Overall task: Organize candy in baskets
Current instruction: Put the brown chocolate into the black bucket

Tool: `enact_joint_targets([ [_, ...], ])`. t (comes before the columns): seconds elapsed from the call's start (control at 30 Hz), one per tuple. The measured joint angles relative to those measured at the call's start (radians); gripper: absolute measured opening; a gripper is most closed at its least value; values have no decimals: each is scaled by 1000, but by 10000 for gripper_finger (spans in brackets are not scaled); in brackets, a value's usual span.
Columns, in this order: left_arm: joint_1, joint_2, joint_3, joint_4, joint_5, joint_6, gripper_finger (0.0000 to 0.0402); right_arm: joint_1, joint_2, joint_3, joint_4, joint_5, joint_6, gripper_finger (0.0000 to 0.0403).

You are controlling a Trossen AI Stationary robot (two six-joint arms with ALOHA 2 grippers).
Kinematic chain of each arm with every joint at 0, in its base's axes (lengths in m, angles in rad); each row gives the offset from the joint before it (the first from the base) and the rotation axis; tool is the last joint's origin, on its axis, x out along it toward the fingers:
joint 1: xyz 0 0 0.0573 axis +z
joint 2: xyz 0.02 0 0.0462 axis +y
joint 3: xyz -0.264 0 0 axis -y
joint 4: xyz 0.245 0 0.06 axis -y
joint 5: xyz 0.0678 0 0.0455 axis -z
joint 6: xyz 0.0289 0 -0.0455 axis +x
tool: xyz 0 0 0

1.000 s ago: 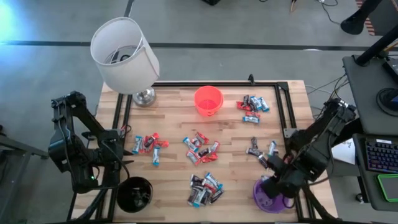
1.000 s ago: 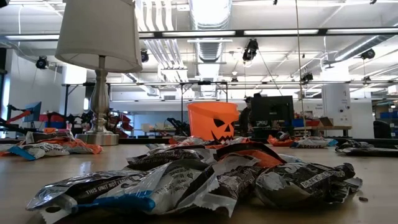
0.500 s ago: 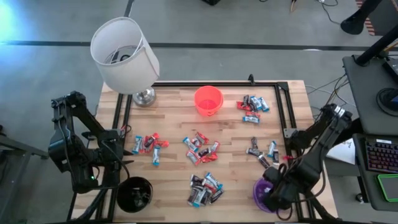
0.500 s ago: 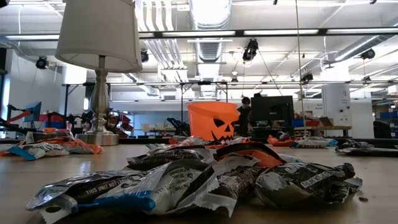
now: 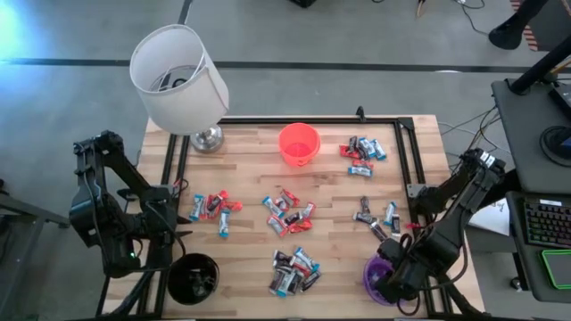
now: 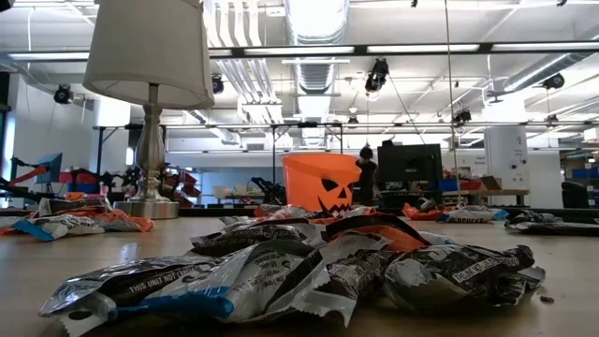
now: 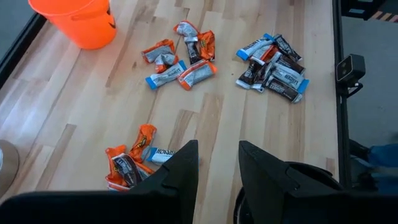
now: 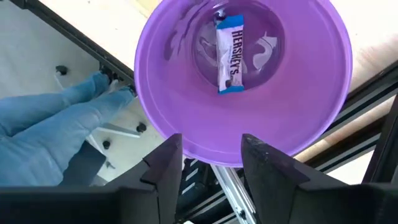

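The right gripper (image 8: 205, 158) is hovering, fingers apart, above the round purple plastic bucket (image 8: 311, 124) holding a blue-and-white wrapped candy (image 8: 229, 53).

A robotics lab or workshop: exposed silver ceiling ducts (image 6: 314, 23) and strip lights overhead, a dark computer monitor (image 6: 410, 167) on benches at twelve o'clock, grey concrete floor (image 5: 357, 71) around the wooden table (image 5: 330, 192).

"HERSHEY'S" on candy (image 8: 229, 53) in purple basket (image 8: 311, 124); "THIS UNIT NOT" readable on another wrapper.
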Motion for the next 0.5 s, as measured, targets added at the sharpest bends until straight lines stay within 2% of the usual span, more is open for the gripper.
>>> enact_joint_targets([
  [0.27, 1, 0, 0, 28, 25, -15, 105, 0, 0, 0, -3, 99, 11, 156],
  [0.5, 8, 4, 0, 47, -3, -15, 154, -3, 0, 0, -22, 212, 35, 157],
])
